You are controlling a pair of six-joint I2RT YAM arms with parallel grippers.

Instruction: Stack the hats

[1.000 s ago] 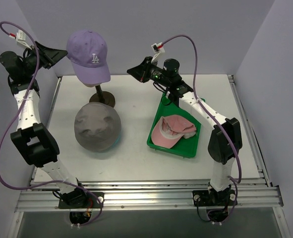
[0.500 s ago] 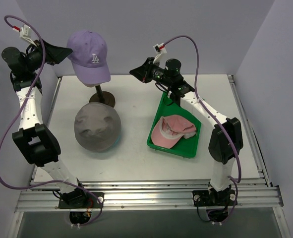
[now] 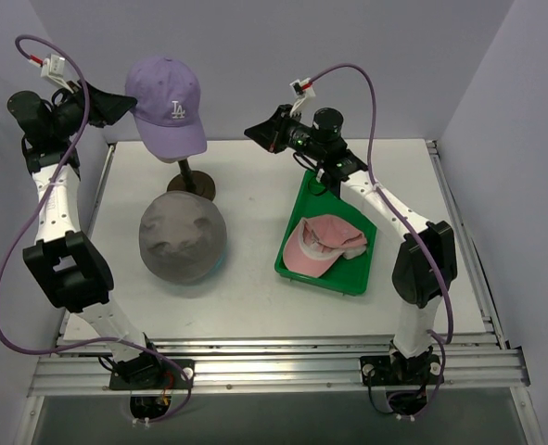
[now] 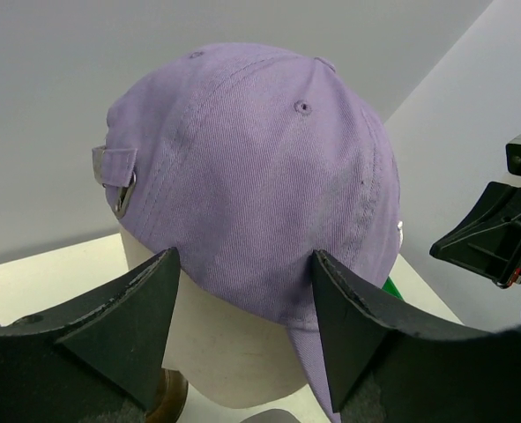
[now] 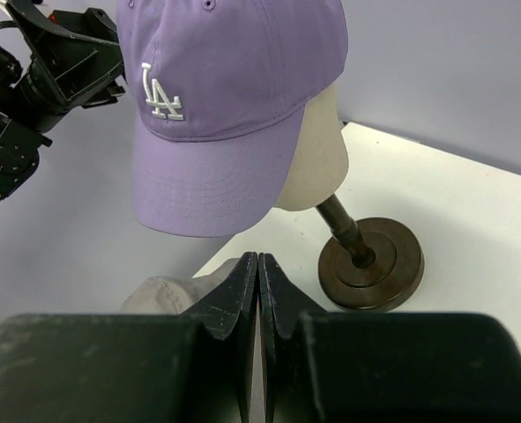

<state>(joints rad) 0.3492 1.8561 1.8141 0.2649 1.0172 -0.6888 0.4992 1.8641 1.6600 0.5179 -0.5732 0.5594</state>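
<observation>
Sitting on the cream mannequin head [image 5: 317, 159] in the upper left of the overhead view, the lilac cap [image 3: 167, 104] shows its white "LA" logo, with its brim pointing down toward the lower edge of the frame. The head stands on a brown stand [image 3: 191, 184] at the back of the white table [image 3: 255, 297]. Just left of the cap, the left gripper [image 3: 116, 100] hangs in the air with its jaws spread apart and nothing in them. In its own wrist view the side of the cap fills the gap between the two dark fingers [image 4: 128, 317], strap and buckle off to the left, though I cannot tell whether they touch the fabric. The right gripper [image 3: 255, 133] is up in the air at upper centre, to the right of the cap and apart from it, and its fingers are pressed flat together on nothing. Below the stand, the grey hat [image 3: 183, 237] lies as a rounded lump on the table, centre left. Right of centre, the pink cap [image 3: 322, 247] lies crumpled in the near end of the green tray [image 3: 315, 199].
</observation>
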